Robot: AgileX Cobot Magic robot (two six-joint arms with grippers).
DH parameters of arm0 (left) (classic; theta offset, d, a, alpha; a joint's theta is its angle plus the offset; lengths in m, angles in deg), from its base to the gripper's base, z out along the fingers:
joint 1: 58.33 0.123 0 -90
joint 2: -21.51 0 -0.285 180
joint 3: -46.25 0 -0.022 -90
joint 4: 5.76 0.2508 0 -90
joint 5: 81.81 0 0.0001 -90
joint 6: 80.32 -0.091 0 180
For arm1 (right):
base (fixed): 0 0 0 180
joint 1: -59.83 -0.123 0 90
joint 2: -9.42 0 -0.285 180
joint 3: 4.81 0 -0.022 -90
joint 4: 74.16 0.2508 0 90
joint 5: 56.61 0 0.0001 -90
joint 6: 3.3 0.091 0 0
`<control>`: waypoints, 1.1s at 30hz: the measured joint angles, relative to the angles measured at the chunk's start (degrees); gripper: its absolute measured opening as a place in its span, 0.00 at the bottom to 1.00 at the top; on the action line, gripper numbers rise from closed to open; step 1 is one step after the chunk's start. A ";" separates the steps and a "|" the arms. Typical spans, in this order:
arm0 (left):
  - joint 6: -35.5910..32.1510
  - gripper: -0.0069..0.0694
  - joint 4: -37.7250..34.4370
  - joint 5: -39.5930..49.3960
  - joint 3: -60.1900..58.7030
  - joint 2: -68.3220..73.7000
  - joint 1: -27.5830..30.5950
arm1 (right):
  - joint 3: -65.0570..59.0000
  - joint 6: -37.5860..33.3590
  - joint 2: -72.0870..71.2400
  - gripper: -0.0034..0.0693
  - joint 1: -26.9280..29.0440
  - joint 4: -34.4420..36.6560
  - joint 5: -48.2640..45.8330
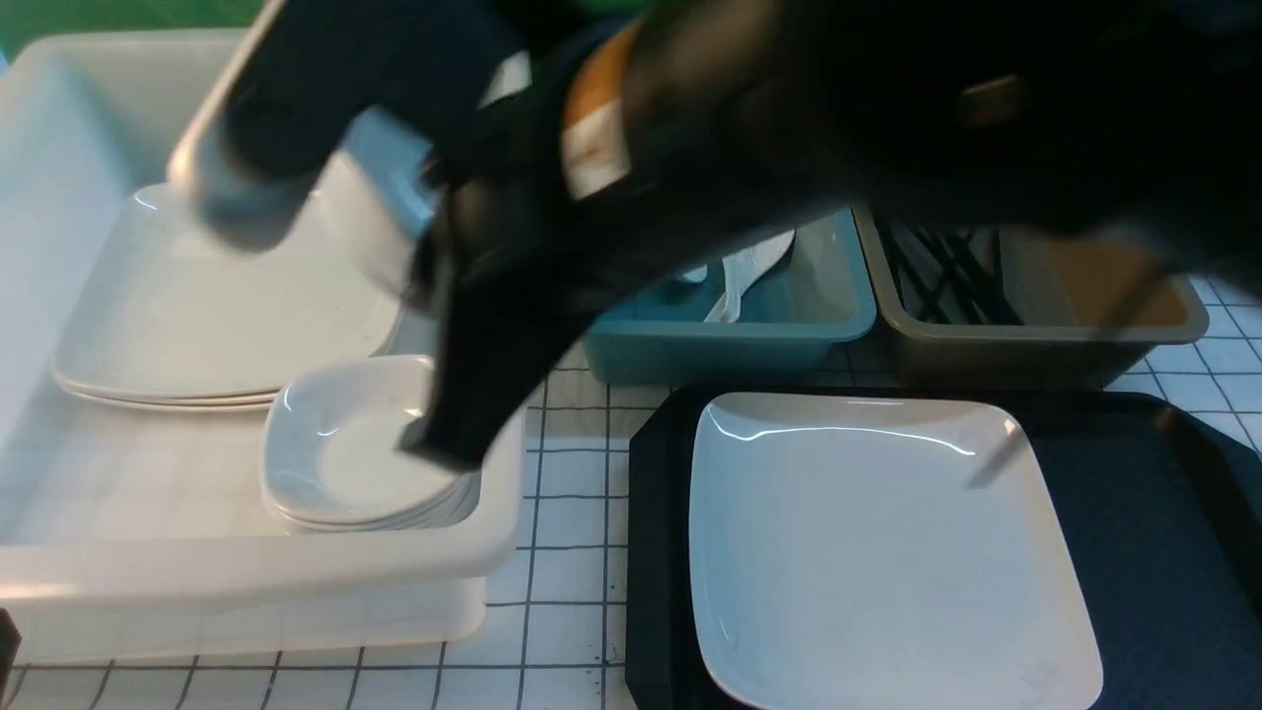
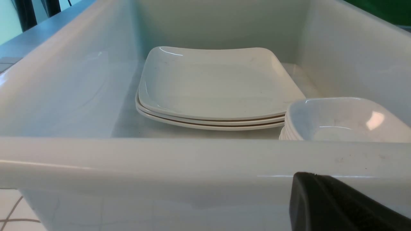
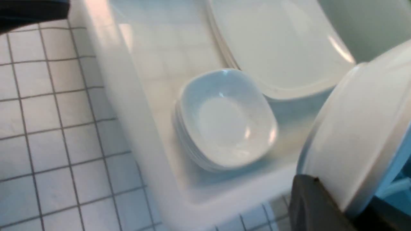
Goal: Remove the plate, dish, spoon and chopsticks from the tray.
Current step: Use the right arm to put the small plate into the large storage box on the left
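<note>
Front view alone shows the plate [image 1: 887, 562] on the tray [image 1: 1144, 592].

We see the plate [image 1: 887, 552] lying flat on the tray [image 1: 1163, 552] at the surface's [image 1: 572, 592] near right. Toward the left edge a white bin [image 1: 246, 582] holds stacked square plates [image 1: 197, 325] and small dishes [image 1: 345, 463]. A blurred black arm [image 1: 789, 118] crosses above, with a blurred white dish [image 1: 237, 207] at its end.
</note>
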 joint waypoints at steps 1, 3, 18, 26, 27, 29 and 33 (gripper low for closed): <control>0.00 0.10 0.00 0.00 0.00 0.00 0.00 | 1.23 -0.16 1.38 0.10 -0.24 -0.13 -0.07; 0.00 0.10 0.00 0.00 0.00 0.00 0.00 | 6.08 -1.25 9.53 0.10 -0.57 -0.51 -0.23; 0.00 0.10 0.00 0.00 0.00 0.00 0.00 | 13.19 -2.59 24.26 0.15 -0.57 -6.77 -0.11; -0.44 0.10 0.00 0.00 0.00 0.00 0.00 | 13.47 -2.59 25.06 0.40 -0.68 -6.73 -0.84; -0.10 0.10 0.00 0.00 0.00 0.00 0.00 | 13.87 -2.59 25.06 0.43 -0.68 -6.80 -1.51; -0.10 0.10 0.00 0.00 0.00 0.00 0.00 | 15.10 -2.59 25.06 0.47 -0.68 -6.80 -3.63; -0.10 0.10 0.00 0.00 0.00 0.00 0.00 | 19.93 -2.59 25.25 0.50 -0.68 -6.92 -9.82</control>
